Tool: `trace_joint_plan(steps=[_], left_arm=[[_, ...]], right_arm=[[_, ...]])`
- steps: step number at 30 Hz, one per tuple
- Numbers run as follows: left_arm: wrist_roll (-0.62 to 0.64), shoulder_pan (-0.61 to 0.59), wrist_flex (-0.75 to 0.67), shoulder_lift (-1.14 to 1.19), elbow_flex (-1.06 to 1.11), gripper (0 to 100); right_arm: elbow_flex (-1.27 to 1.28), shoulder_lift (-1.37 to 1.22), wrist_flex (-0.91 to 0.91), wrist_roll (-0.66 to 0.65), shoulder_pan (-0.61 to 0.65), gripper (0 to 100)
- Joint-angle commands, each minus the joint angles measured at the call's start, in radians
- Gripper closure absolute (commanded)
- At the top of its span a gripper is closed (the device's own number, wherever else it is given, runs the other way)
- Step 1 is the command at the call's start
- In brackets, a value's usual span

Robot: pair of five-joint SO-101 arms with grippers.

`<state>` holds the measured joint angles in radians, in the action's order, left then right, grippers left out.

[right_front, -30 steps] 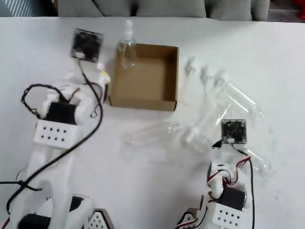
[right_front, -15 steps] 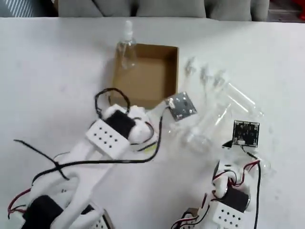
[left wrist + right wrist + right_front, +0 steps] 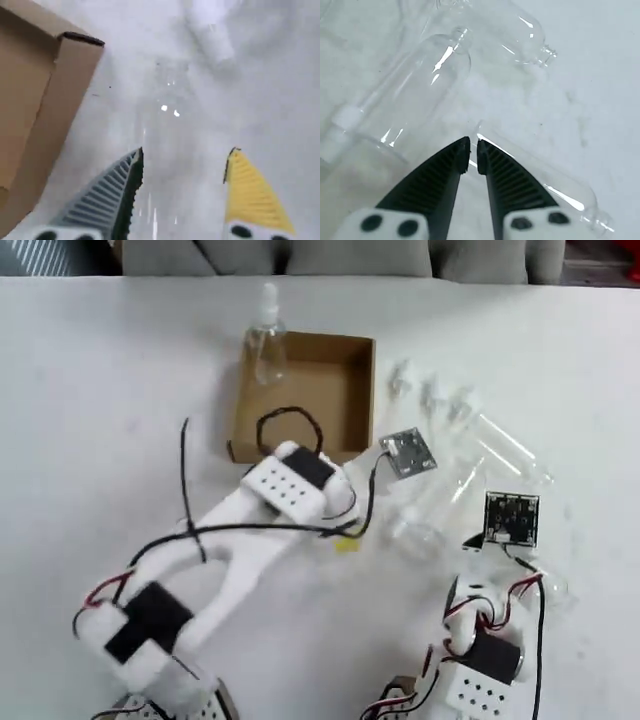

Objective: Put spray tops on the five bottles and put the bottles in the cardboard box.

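The left jaws stand apart over a clear bottle lying between them on the surface, cardboard box beside the grey jaw, while the right jaws sit together, loose bottles just past their tips.

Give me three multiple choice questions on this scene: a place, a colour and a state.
1. Where is the left gripper?
A. Over a clear bottle lying beside the cardboard box.
B. Inside the box.
C. Folded back at its own base.
2. What colours are its fingers?
A. Both black.
B. Both red.
C. One grey, one yellow.
3. How is the right gripper?
A. Wide open.
B. Shut.
C. Clamped on the box wall.
Answers: 1 A, the left wrist view shows the bottle between its fingers, next to the box wall. 2 C, the same view shows both. 3 B, its black fingers nearly touch, nothing between.
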<state>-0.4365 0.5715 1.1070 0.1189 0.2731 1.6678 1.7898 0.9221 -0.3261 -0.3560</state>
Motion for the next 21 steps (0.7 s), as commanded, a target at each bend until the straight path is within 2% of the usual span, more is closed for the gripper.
trace_joint_plan(steps=[1, 13, 21], left_arm=[[0.003, -0.039, -0.021, 0.097, -0.146, 73], [0.003, -0.041, -0.025, 0.297, -0.279, 73], [0.003, -0.031, -0.021, 0.340, -0.330, 73]], right_arm=[[0.021, 0.010, -0.015, -0.006, 0.008, 98.4], [0.021, 0.010, -0.015, -0.006, 0.008, 98.4], [0.021, 0.010, -0.015, -0.006, 0.008, 98.4]])
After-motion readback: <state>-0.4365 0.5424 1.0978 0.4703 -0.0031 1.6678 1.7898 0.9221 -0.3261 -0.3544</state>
